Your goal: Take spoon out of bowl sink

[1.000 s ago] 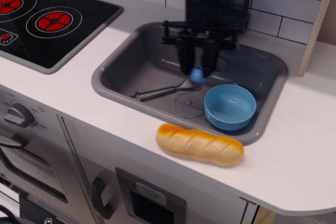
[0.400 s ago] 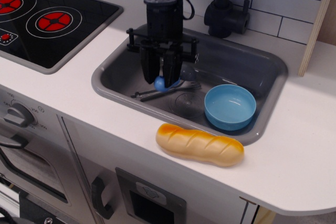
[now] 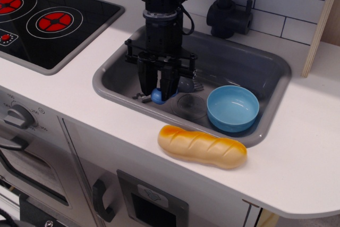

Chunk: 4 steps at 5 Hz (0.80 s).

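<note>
Down inside the sink (image 3: 265,67), left half of the basin, hangs the hand (image 3: 157,90), black fingers pointing straight down from a dark arm. Clenched on the spoon (image 3: 169,90): blue handle end poking out between the fingertips, grey scoop showing just to the right of them. Out of the bowl (image 3: 232,108), then, and held low over the sink floor; whether touching it, cannot tell. Off to the right of the hand, well apart, sits that light blue bowl, upright against the front right corner, nothing inside. Between hand and bowl, a round drain mark (image 3: 190,106) on the grey floor. Just under and behind the fingers, bits of a thin grey fork (image 3: 142,97), mostly hidden.

In front of the hand, past the sink's front rim, lies a toy bread loaf (image 3: 202,146), golden, lengthwise on the white worktop (image 3: 297,147). Behind and to the right, a dark tap (image 3: 229,9) rising from the back rim. Far to the left, a black hob (image 3: 48,22) with red ring burners set flush into the worktop. Behind everything, white wall tiles (image 3: 276,1) with grey grout; at the far right, a pale wooden upright (image 3: 321,25). Below the worktop edge, a white cabinet front with a grey knob (image 3: 21,115) and dark handles. Smooth, matt white surface, soft shadow under the loaf.
</note>
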Motion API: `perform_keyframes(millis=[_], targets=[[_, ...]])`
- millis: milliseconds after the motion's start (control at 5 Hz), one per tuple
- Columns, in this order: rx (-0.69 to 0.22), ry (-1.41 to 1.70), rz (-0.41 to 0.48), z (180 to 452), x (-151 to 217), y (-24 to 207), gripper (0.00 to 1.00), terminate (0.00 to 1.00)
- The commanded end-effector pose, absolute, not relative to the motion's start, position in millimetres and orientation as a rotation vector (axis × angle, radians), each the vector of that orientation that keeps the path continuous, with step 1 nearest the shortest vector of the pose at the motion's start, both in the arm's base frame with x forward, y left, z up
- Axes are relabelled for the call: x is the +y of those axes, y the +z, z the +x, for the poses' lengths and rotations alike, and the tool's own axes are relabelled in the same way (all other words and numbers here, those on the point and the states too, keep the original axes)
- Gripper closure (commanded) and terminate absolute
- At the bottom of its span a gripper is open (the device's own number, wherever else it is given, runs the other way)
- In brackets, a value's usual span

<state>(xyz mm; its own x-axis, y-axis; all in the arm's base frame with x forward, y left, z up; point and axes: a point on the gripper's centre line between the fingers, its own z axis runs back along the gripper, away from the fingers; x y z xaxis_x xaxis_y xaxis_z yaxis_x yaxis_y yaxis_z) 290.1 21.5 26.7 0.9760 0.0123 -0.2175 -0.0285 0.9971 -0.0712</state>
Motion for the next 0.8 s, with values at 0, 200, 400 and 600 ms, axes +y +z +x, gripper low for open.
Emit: perform_keyframes(millis=[0,200,400,600], targets=[[0.179,0.013,-0.056,291.1,17.4,36.8,0.0,0.0],[0.184,0.016,-0.079,291.4,16.7,44.9,0.0,0.0],[0.175,0.027,-0.104,294.7,16.8,56.3,0.0,0.0],[0.148,0.078,-0.129,302.0,17.7,68.0,0.0,0.0]])
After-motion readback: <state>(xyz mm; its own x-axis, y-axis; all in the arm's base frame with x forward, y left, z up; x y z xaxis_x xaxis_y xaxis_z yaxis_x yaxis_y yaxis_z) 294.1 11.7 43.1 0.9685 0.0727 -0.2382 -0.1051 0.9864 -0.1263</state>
